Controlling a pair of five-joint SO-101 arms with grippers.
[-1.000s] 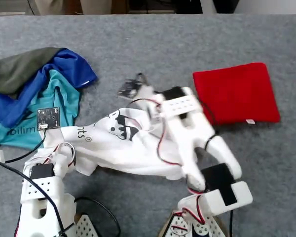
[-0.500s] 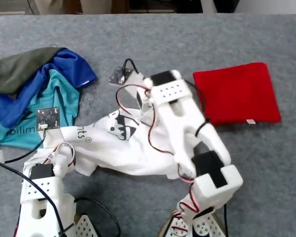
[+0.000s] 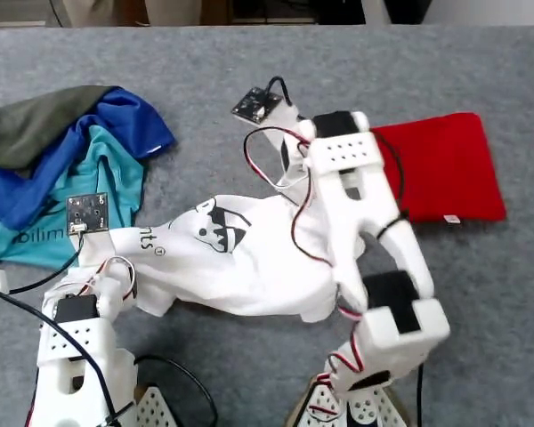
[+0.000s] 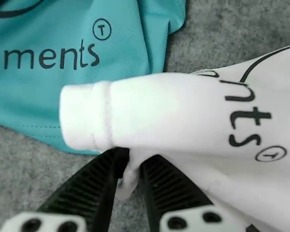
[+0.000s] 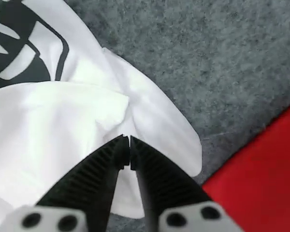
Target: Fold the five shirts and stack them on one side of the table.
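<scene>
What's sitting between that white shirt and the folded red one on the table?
Nothing but bare grey table covering: the right wrist view shows a strip of it between the white shirt and the red shirt.

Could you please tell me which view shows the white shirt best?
The high view: the white shirt lies there nearly whole, spread out. The left wrist view has its sleeve, the right wrist view a fold.
</scene>
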